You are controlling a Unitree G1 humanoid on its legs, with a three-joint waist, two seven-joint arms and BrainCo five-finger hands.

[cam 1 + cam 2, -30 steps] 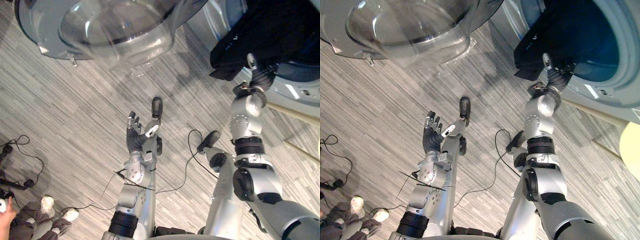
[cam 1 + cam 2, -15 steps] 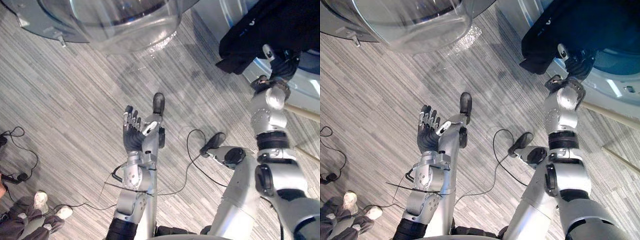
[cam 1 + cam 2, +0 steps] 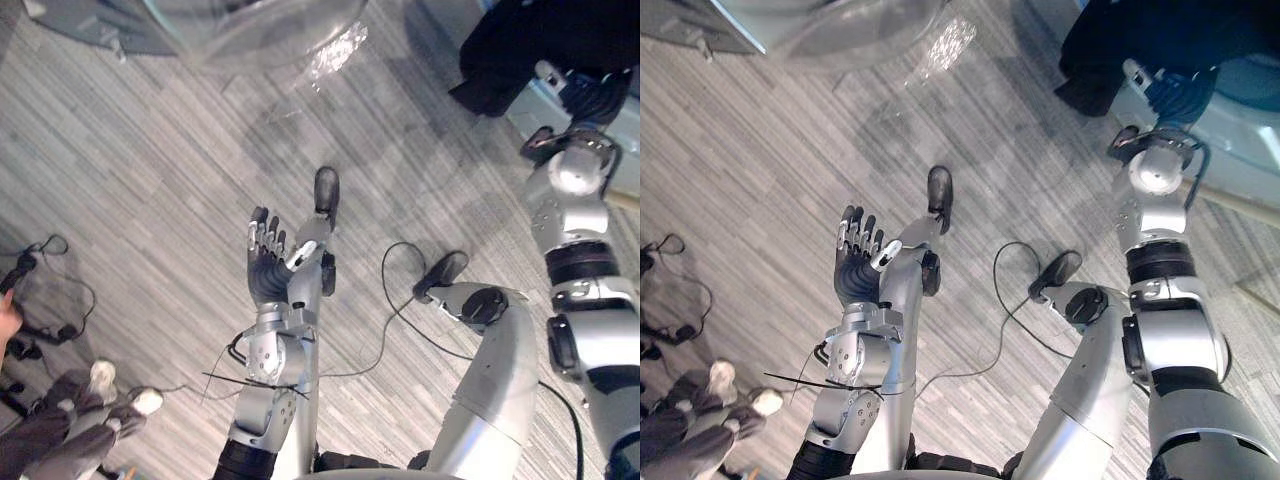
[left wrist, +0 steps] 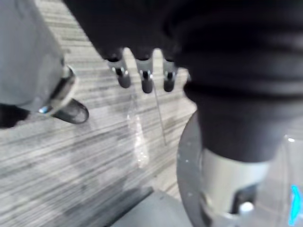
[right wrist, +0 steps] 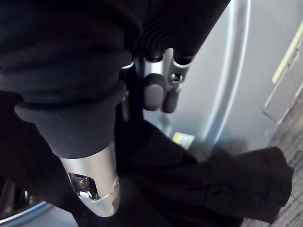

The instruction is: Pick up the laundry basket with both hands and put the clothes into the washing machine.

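Touching dark garment [image 3: 520,45] | right hand [image 3: 592,95] at washing machine [image 3: 1245,120] | door [image 3: 270,25] open beside

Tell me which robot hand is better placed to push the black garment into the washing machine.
Right. The right robot hand is at the black garment by the washing machine; the left robot hand is open over the floor, well away.
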